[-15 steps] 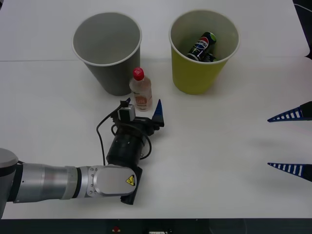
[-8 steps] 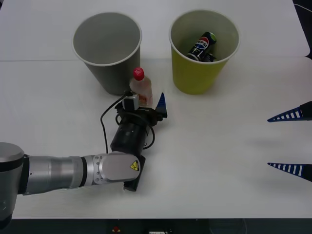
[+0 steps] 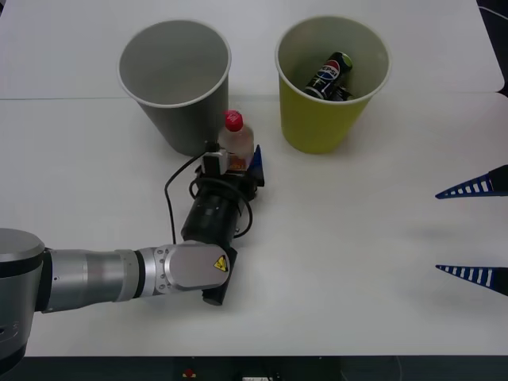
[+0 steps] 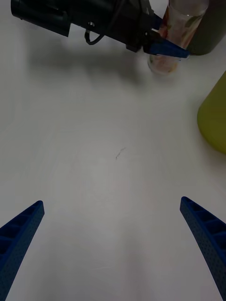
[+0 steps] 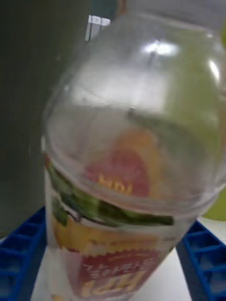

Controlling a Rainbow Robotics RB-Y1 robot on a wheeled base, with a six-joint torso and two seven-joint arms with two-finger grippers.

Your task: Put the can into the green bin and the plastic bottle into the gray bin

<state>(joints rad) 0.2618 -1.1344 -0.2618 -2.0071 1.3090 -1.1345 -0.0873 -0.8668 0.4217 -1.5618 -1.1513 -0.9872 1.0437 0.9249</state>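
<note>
White table (image 3: 381,262): flat surface carrying all items. Gray bin (image 3: 175,82): large tapered cup shape, pale rolled rim, upright at the far left of the table, interior bare. Green bin (image 3: 327,87): same size and shape, yellow-green, upright to the right of the gray one and apart from it. Left gripper (image 3: 236,167): on the end of a silver and black arm reaching forward from the near left, blue ribbed fingers (image 5: 19,254) set on either side of the plastic bottle at label height, jaws spread around it; whether the pads press on it cannot be told. Right gripper (image 4: 113,244): at the right edge of the table, fingers wide apart, holding nothing. Plastic bottle (image 3: 236,143): small, clear, red cap, orange-red fruit label with a green band, standing on the table just in front of the gray bin, between the two bins. Can (image 3: 331,74): small, dark blue-black with a red-white-blue logo, lying tilted inside the green bin.
</note>
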